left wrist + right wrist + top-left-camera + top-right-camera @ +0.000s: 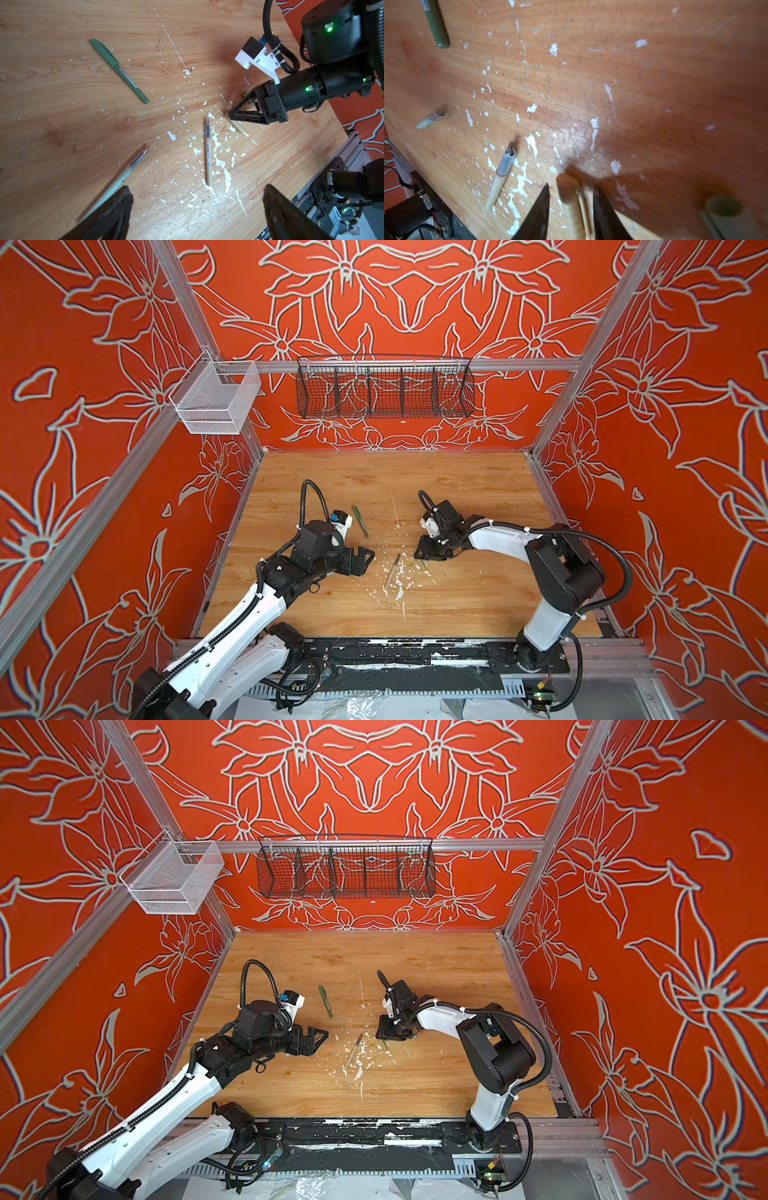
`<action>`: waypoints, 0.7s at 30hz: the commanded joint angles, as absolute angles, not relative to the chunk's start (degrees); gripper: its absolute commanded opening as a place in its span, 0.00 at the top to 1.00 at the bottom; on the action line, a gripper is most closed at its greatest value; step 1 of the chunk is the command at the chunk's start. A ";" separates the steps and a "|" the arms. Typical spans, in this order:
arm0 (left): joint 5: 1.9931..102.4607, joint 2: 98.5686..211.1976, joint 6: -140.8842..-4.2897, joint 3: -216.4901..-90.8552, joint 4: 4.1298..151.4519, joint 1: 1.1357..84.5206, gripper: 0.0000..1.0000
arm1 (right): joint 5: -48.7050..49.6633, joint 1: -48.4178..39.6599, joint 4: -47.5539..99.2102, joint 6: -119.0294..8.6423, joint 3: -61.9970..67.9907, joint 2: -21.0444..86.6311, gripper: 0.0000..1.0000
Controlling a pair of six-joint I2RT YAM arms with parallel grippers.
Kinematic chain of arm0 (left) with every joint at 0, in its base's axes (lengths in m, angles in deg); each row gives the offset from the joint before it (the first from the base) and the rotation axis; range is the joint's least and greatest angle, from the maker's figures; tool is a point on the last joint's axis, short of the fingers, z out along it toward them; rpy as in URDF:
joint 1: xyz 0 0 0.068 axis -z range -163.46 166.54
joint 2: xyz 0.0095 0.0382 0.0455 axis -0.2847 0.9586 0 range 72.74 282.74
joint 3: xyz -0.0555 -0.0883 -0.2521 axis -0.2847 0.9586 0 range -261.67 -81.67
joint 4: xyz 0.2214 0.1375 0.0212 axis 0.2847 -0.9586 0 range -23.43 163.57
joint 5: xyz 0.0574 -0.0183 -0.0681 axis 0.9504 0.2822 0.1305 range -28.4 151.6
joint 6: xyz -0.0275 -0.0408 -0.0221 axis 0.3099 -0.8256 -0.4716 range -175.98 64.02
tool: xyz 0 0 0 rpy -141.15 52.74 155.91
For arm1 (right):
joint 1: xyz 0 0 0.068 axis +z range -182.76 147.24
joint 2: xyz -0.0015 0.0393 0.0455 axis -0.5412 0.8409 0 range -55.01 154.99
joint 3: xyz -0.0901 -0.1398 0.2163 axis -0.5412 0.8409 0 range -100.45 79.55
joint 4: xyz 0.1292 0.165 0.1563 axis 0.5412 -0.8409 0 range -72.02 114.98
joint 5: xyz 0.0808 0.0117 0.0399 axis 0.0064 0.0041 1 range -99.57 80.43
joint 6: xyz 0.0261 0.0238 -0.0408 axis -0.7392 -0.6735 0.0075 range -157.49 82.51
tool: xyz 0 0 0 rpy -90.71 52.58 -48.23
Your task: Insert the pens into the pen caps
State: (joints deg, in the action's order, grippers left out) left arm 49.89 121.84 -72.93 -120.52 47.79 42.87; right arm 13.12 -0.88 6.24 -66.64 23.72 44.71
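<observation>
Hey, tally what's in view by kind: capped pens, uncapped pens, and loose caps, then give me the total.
Capped pens: 1, the dark green pen
Uncapped pens: 2, the tan pen and the pale green pen
Loose caps: 2, the tan cap and the pale green cap
Total: 5

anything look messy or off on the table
White flecks are strewn across the middle of the wooden table, thickest around the uncapped tan pen. They look like chipped paint or debris, not part of the task.
</observation>
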 commanded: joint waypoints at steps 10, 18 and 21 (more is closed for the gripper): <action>51.46 119.62 -73.75 -120.09 47.82 43.43 0.03 | -16.78 11.21 -20.87 -59.13 8.68 42.59 0.60; 52.03 118.16 -74.25 -119.82 46.87 43.43 0.03 | -19.69 14.61 -24.68 -57.98 2.97 51.60 0.59; 52.24 117.42 -74.28 -119.42 46.68 43.43 0.03 | -19.11 14.53 -24.01 -56.40 2.41 53.49 0.58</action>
State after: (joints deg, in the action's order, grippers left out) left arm 51.49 118.48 -73.87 -120.15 47.44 43.17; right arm -16.69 14.83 -21.04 -58.36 3.41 52.28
